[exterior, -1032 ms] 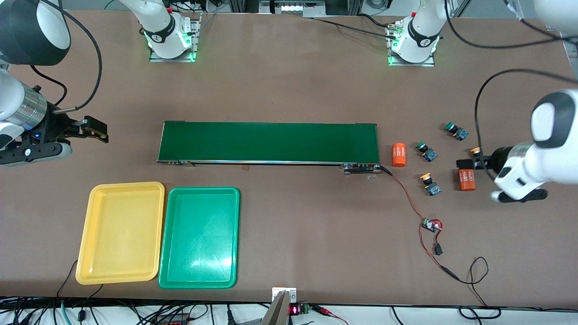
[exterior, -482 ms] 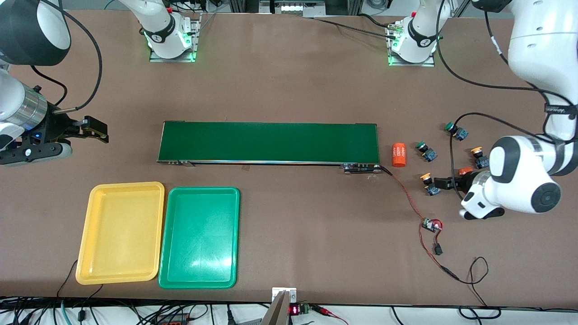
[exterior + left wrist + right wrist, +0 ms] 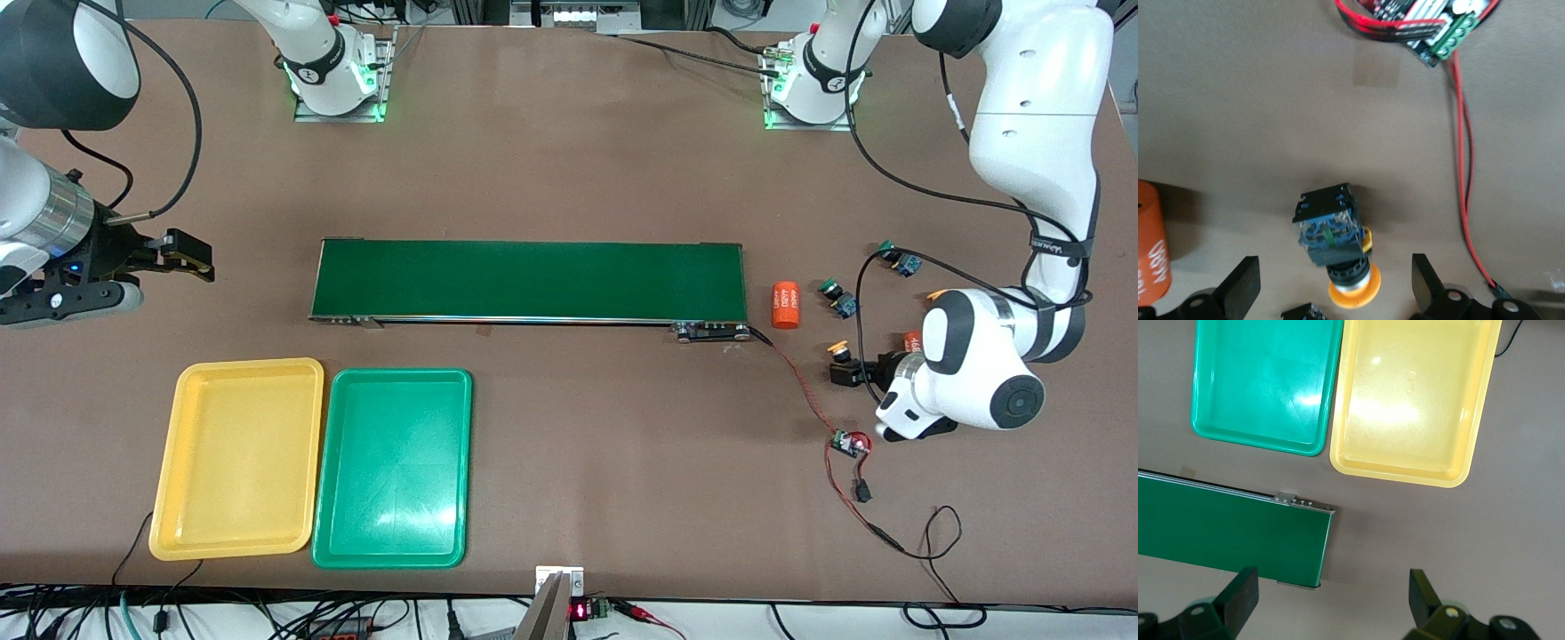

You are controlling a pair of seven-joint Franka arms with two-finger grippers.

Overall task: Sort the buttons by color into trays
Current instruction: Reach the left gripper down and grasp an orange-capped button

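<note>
Brown tabletop runs under everything, read here as a clock face from the front camera. At nine o'clock the right gripper (image 3: 188, 255) hangs idle over bare table at the right arm's end, its fingers spread wide with nothing between them; its wrist camera looks down past them (image 3: 1331, 600) onto both trays.

At about seven o'clock lie the trays, side by side and almost touching. The yellow tray (image 3: 249, 364) sits toward the right arm's end, and the green tray (image 3: 400, 374) is at its three o'clock. Both are empty.

At the centre of the dial stretches the long dark-green conveyor belt (image 3: 529, 280). Just off its three o'clock end lies an orange cylinder (image 3: 784, 304) on its side.

All four buttons are out at three o'clock, none in a tray. One green button (image 3: 834, 292) lies beside the cylinder, and another green button (image 3: 893, 255) sits at its one o'clock. A yellow button (image 3: 838, 350) lies at six o'clock of the first green one. A second yellow button (image 3: 935, 293) peeks out from under the left arm, as does a second orange cylinder (image 3: 911, 339).

The left gripper (image 3: 845, 370) is low over the nearer yellow button (image 3: 1333, 241), fingers parted on either side of it without touching it. A small circuit board (image 3: 849, 442) with a red wire (image 3: 805, 387) lies at the gripper's six o'clock.
</note>
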